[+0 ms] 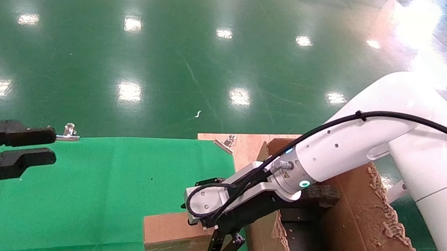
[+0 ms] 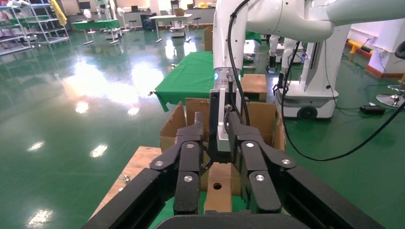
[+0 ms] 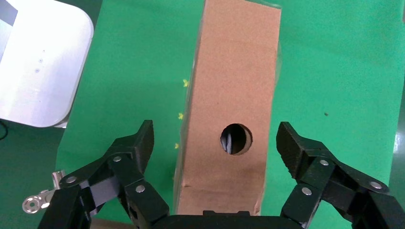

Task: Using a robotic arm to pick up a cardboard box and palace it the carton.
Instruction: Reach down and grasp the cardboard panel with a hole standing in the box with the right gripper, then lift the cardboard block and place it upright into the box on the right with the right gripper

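Glossy green floor (image 1: 129, 39) with light reflections; distant metal shelving (image 2: 28, 26).

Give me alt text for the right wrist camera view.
The right end effector is open, its black fingers straddling a brown cardboard box with a round hole, without touching it. The box lies on a green cloth.

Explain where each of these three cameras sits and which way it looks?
Head: on the robot's head, looking down at the green table, carton, both arms.
Left wrist: behind the parked left gripper, facing the white arm.
Right wrist: above the cardboard box, right gripper fingers open astride it.
All three share the box.
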Action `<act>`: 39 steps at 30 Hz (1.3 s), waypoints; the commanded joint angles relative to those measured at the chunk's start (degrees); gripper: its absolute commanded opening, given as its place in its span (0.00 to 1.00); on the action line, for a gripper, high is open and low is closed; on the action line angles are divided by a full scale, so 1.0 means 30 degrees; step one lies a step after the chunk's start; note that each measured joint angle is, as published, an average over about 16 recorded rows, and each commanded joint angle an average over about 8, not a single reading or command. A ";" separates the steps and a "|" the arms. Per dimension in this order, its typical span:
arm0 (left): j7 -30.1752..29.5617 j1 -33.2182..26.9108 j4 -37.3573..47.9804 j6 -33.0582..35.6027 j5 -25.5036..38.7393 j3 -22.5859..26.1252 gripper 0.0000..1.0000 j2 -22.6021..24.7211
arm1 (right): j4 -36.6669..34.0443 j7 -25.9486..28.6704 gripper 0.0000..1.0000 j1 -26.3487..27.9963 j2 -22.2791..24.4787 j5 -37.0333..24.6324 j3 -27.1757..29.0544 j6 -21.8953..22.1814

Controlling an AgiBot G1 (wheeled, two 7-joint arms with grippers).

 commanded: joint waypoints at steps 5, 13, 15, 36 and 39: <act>0.0000 0.0000 0.0001 0.0000 0.0000 0.0000 1.00 0.0000 | 0.0008 0.0041 0.00 -0.0082 0.0049 0.0077 0.0101 -0.0028; 0.0000 0.0000 0.0001 0.0000 0.0000 0.0000 1.00 0.0000 | 0.0015 0.0070 0.00 -0.0138 0.0082 0.0123 0.0173 -0.0060; 0.0000 0.0000 0.0001 0.0000 0.0000 0.0000 1.00 0.0000 | 0.0015 0.0073 0.00 -0.0146 0.0087 0.0134 0.0185 -0.0064; 0.0001 0.0000 0.0002 0.0001 0.0004 0.0001 1.00 0.0000 | -0.0684 -0.0169 0.00 0.1879 0.0633 0.0778 0.0813 0.0003; 0.0001 0.0000 0.0002 0.0001 0.0004 0.0001 1.00 0.0000 | -0.1271 -0.0467 0.00 0.3175 0.0875 0.0990 0.0994 -0.0133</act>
